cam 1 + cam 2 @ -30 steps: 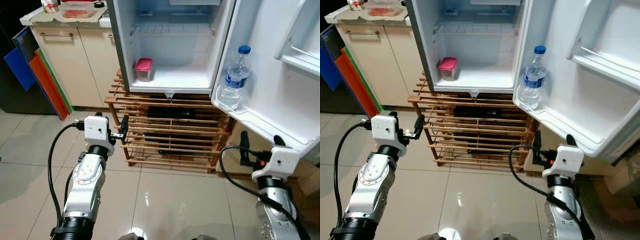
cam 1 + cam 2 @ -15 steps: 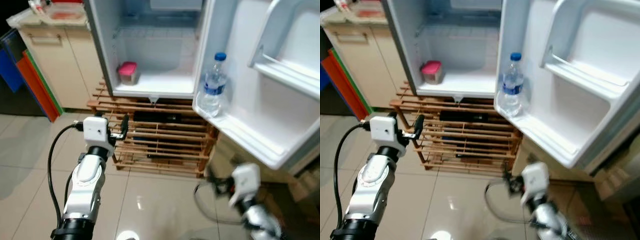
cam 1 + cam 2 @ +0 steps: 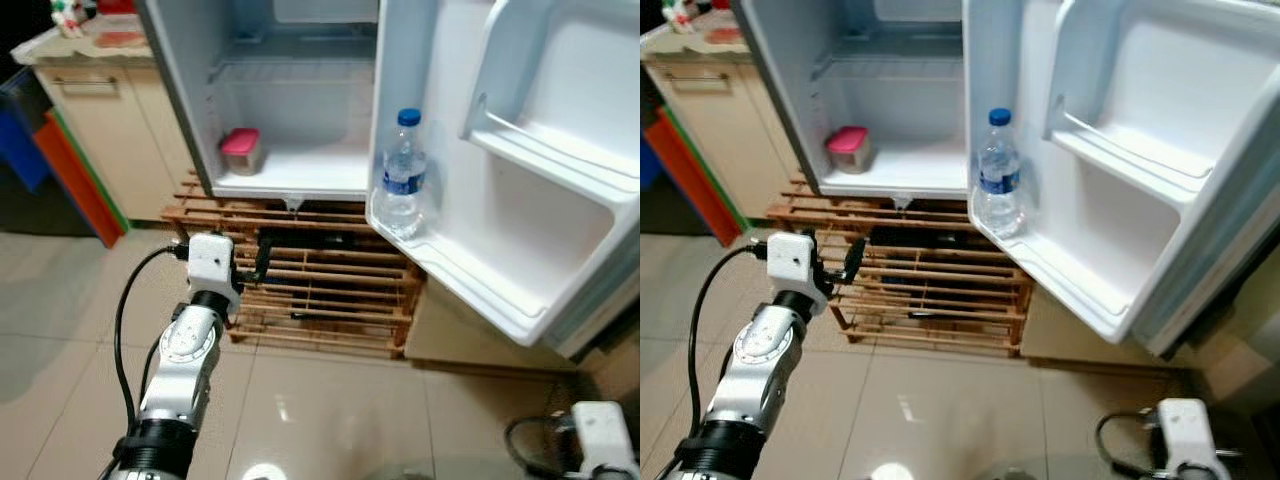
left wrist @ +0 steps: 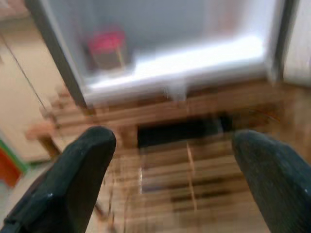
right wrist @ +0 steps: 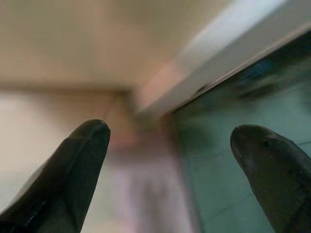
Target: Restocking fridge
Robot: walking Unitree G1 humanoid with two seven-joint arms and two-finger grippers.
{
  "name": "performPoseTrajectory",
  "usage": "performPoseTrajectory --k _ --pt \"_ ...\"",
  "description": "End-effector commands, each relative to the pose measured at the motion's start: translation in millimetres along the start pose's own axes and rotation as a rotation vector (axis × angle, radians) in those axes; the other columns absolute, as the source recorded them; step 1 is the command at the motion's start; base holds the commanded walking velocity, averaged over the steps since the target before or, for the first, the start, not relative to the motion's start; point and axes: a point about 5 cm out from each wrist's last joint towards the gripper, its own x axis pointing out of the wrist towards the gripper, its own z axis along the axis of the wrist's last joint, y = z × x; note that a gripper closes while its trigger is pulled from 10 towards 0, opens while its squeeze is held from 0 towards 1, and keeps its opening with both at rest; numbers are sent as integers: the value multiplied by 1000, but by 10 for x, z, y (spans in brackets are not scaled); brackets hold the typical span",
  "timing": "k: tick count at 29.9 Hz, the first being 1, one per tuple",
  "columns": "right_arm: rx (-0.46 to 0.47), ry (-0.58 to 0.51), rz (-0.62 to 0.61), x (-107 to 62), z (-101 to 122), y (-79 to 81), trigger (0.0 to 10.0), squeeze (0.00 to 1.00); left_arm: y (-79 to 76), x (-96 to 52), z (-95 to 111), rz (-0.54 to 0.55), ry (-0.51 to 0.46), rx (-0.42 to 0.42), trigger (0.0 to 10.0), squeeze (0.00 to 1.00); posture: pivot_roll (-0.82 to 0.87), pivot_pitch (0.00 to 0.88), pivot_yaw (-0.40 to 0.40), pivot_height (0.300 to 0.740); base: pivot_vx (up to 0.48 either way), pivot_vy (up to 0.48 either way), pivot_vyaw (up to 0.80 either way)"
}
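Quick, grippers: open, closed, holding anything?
Left gripper: open, empty, facing the fridge.
Right gripper: open, empty, low.

A pink-lidded container (image 3: 241, 151) sits on the fridge floor (image 3: 300, 180).

We find no legible text, brand, number or sign in any view. The water bottle (image 3: 402, 176) standing in the lower shelf of the fridge door (image 3: 520, 180) carries a blue label, but its print is too small for us to read. The pink-lidded container (image 3: 241, 152) inside the fridge (image 3: 290, 100) shows no marking that we can make out. The items on the counter (image 3: 75, 35) are too small and distant to yield lettering. Both wrist views are blurred and give us nothing readable.
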Motion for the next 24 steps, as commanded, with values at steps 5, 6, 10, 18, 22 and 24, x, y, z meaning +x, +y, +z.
performPoseTrajectory --k 5,6,10,18,22,24 --pt "50 -199 -170 159 517 -225 10000 0 -143 -119 -557 -125 286 89 10000 0 -50 33 66 710 0 0 0" --pt "58 -219 -188 175 580 -250 10000 0 -156 -130 -589 -141 303 101 10000 0 -50 33 66 710 0 0 0" --pt "82 -271 -252 231 765 -348 10000 0 -212 -185 -732 -184 386 143 10000 0 -47 30 63 710 0 0 0" --pt "261 -422 -128 229 1250 -141 10000 0 -302 -243 -889 -203 443 144 10000 0 -43 28 58 710 0 0 0" --pt "317 -518 -50 162 1473 -21 10000 0 -358 -293 -982 -240 512 134 10000 0 -47 30 57 710 0 0 0" --pt "350 -571 -3 107 1591 49 10000 0 -379 -345 -1062 -266 571 140 10000 0 -49 32 55 710 0 0 0"
